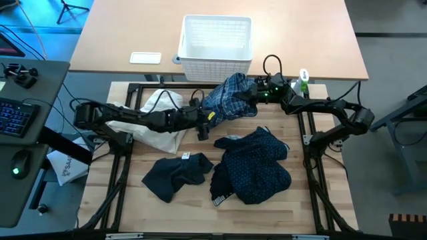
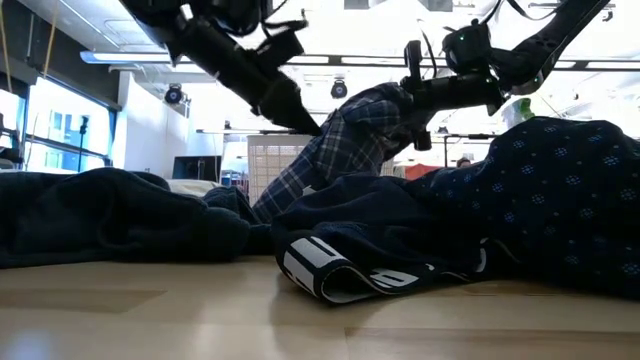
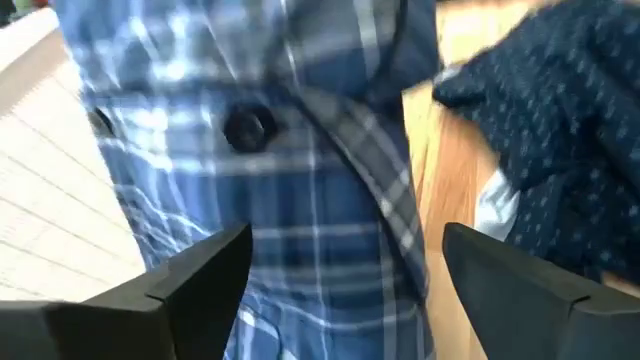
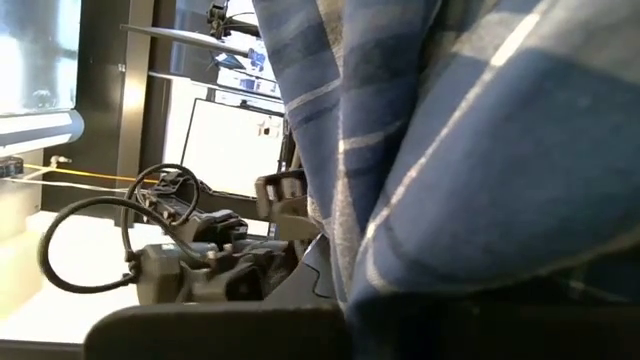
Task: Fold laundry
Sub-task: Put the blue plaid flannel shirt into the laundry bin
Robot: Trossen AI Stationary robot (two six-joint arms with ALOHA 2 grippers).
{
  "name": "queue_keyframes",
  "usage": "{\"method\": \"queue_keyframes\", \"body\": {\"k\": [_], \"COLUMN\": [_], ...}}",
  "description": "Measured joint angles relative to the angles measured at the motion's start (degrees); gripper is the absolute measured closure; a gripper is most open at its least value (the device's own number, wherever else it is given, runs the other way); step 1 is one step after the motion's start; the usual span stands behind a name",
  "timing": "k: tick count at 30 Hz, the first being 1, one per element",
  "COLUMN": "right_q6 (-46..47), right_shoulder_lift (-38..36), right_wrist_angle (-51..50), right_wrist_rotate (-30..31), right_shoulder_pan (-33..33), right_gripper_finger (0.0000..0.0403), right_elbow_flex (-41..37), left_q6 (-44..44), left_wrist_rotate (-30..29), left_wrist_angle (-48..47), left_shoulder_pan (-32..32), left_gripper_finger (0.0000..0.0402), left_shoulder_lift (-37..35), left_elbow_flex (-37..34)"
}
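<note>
Gripping the plaid shirt (image 1: 230,97) at the bench's (image 1: 167,207) far edge, the right hand (image 1: 252,95) holds it lifted, clenched on the cloth. The left hand (image 1: 212,117) spreads released beside its lower edge. The navy dotted shirt (image 1: 257,163) lies nearer.

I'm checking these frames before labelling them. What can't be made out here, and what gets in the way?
- Right gripper: its fingertips are buried in the plaid shirt in the high view, and the cloth fills about half of the right wrist view.
- Plaid shirt's far side: hidden in the left wrist view by the shirt's own folds between the open left gripper fingers.
- Small dark garment: what kind of piece it is; bunched up in the high view.
- White basket: in the low view, mostly screened by the plaid shirt.
</note>
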Motion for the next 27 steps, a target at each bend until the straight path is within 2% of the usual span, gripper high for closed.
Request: {"method": "queue_keyframes", "body": {"k": [3, 5, 9, 11, 18, 23, 27], "right_q6": [0.0, 0.0, 0.0, 0.2, 0.4, 0.4, 0.5], "right_shoulder_lift": [0.0, 0.0, 0.0, 0.0, 0.0, 0.0, -0.1], "right_wrist_angle": [-0.1, -0.2, -0.3, -0.4, -0.5, 0.3, 1.1], "right_wrist_rotate": [0.0, -0.1, -0.2, -0.2, -0.2, 0.1, 0.0], "right_shoulder_pan": [0.0, 0.0, 0.0, 0.0, 0.0, 0.0, 0.0], "right_gripper_finger": [0.0400, 0.0400, 0.0400, 0.0400, 0.0400, 0.0400, 0.0400], "right_elbow_flex": [0.0, 0.0, 0.0, 0.0, 0.0, 0.0, 0.0], "left_q6": [0.1, 1.1, 8.1, 8.8, 5.0, 5.2, 6.9], "left_wrist_rotate": [-0.1, -2.5, -17.1, -20.5, -20.3, -25.1, -25.1], "left_wrist_angle": [4.2, 7.7, 16.6, 18.7, 18.2, 18.1, 18.2], "left_shoulder_pan": [-0.9, -2.1, -4.8, -5.2, -4.5, -3.6, -3.1], "left_gripper_finger": [0.0083, 0.0083, 0.0083, 0.0082, 0.0082, 0.0083, 0.0110], "left_shoulder_lift": [3.5, 5.7, 9.9, 11.7, 18.9, 22.1, 22.1], "left_elbow_flex": [0.0, -0.1, 0.0, 1.0, 6.9, 12.2, 14.2]}}
